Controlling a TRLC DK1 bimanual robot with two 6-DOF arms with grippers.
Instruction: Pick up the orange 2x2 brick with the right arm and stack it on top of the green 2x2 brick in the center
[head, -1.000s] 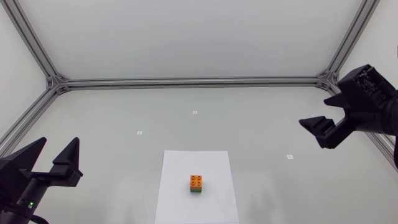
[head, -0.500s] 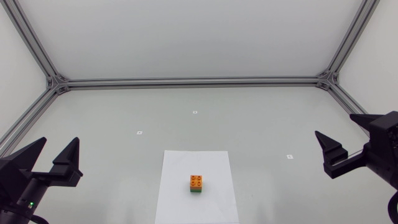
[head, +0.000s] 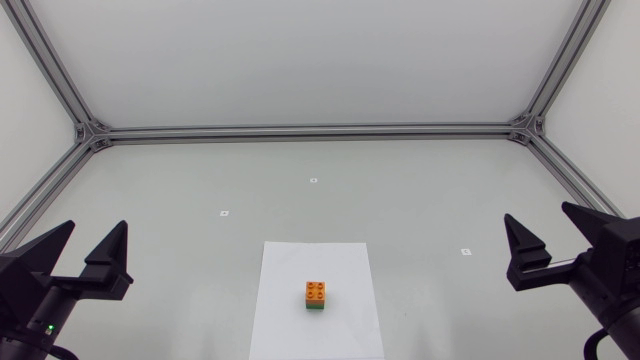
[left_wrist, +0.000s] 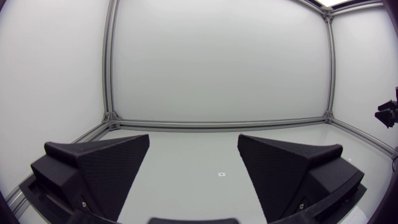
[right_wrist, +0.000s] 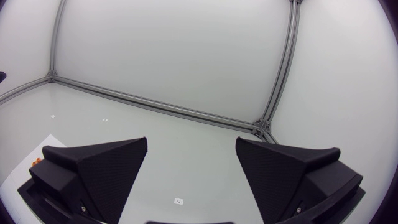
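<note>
Head view: orange 2x2 brick (head: 316, 290) sits atop green 2x2 brick (head: 316, 307). Well apart from it, the right gripper (head: 538, 214) is spread and empty; I'd park it without nudging either.

Bright, even, soft light; shadows on the desk (head: 400, 200) are faint. Wrist views bow straight lines near the edges.
</note>
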